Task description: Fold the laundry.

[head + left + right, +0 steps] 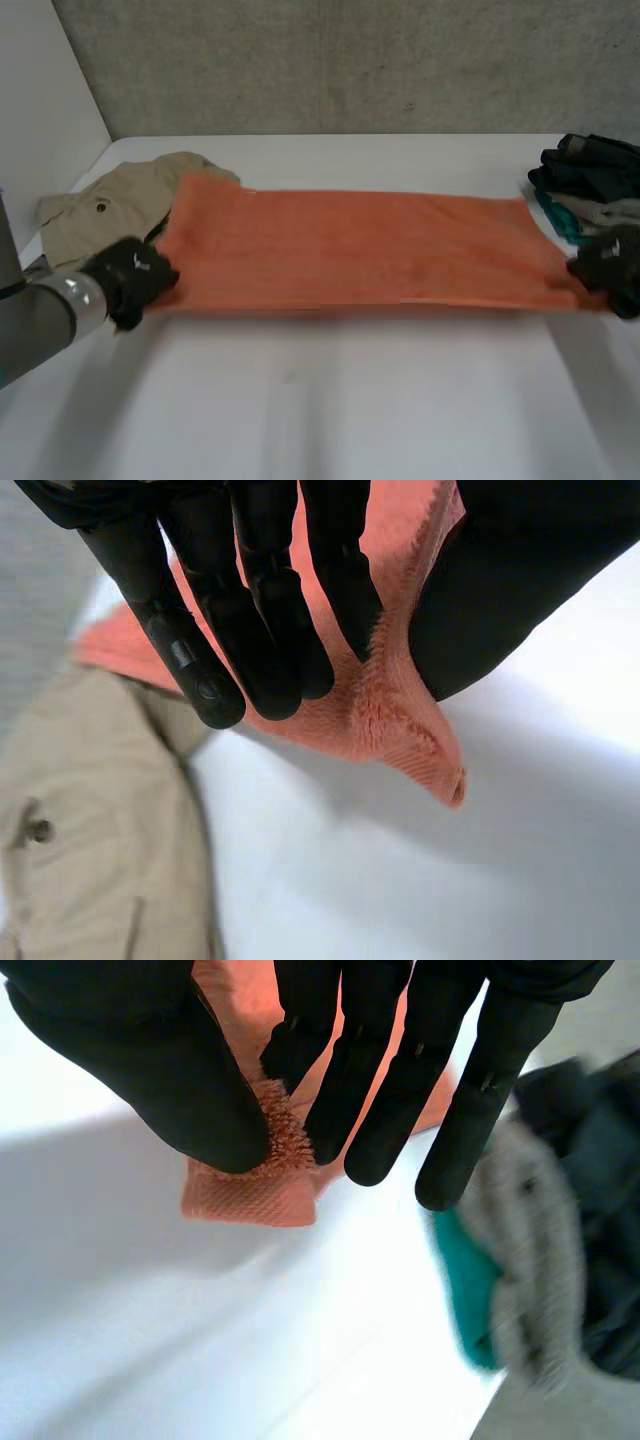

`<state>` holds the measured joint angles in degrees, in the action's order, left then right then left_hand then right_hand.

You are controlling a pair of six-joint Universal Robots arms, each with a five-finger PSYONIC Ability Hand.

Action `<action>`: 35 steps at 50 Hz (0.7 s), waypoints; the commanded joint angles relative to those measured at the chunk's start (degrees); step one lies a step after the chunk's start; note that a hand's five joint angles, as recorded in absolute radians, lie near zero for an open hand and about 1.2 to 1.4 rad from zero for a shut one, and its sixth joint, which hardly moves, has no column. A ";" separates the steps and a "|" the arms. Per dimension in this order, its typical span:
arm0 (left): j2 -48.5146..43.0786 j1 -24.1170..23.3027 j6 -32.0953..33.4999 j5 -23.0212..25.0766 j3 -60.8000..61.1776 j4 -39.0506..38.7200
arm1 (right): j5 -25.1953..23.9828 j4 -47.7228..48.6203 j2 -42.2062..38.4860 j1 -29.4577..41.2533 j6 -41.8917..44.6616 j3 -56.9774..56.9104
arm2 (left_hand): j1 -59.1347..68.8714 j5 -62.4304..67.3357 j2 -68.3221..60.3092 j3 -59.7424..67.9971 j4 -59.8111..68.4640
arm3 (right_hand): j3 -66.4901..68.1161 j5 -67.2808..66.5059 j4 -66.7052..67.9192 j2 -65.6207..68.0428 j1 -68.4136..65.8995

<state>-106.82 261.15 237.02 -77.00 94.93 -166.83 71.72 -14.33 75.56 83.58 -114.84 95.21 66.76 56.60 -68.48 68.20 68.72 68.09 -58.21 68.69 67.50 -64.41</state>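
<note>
Head view: orange towel [350,250] stretched across tabletop [330,400]. Left robot hand [135,280], right robot hand [612,265] each pinch one near corner. Risk: shallow pinch slips; towel drags beige garment [100,210].

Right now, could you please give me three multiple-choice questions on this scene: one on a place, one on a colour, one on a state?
1. Where does the beige garment lie?
A. at the left end of the towel
B. at its right end
C. on its middle

2. Which colour is the towel?
A. blue
B. orange
C. white

3. How is the left hand?
A. open
B. shut on a towel corner
C. shut, empty

Answers:
1 A, it lies near the left hand.
2 B, orange cloth spans the table.
3 B, the thumb and fingers pinch the corner.
</note>
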 commanded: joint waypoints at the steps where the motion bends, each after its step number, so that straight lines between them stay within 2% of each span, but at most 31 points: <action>1: 4.96 -0.47 12.67 -0.25 2.20 15.12 | -0.44 -12.39 2.93 -3.51 16.06 3.93 | 13.24 13.40 -11.52 11.80 11.28 | 11.91 -11.79 11.31 12.50 -15.59; 8: 1.37 -3.10 12.16 -0.95 -2.98 13.72 | -0.44 -8.88 0.30 -2.90 13.15 2.53 | 13.24 13.40 -11.52 11.80 11.28 | 11.91 -11.79 11.31 12.50 -15.59; 12: -5.12 -5.12 11.19 -3.14 -9.82 13.20 | 0.35 -4.05 -3.04 0.00 9.03 -0.45 | 13.24 13.40 -11.52 11.80 11.28 | 11.91 -11.79 11.31 12.50 -15.59; 15: -8.65 -6.62 9.96 -4.12 -15.01 11.88 | 2.45 1.57 -6.12 2.72 2.45 -4.14 | 13.24 13.40 -11.52 11.80 11.28 | 11.91 -11.79 11.31 12.50 -15.59; 23: -21.39 -10.40 -1.19 -9.21 -36.97 1.96 | 8.43 15.62 -12.71 7.64 -11.45 -12.40 | 13.24 13.40 -11.52 11.80 11.28 | 11.91 -11.79 11.31 12.50 -15.59; 27: -27.46 -11.54 -4.80 -11.32 -45.95 -0.60 | 10.72 22.14 -16.49 9.41 -13.04 -15.83 | 13.24 13.40 -11.52 11.80 11.28 | 11.91 -11.79 11.31 12.50 -15.59; 35: -38.36 -14.35 -5.16 -13.08 -61.08 -1.13 | 15.73 31.81 -24.31 12.22 -13.31 -23.13 | 13.24 13.40 -11.52 11.80 11.28 | 11.91 -11.79 11.31 12.50 -15.59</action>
<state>-138.53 248.47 231.72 -89.01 42.76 -168.08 84.52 11.84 56.39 94.24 -128.70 76.75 66.76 56.60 -68.58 68.27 68.76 68.09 -58.33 68.69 67.50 -64.41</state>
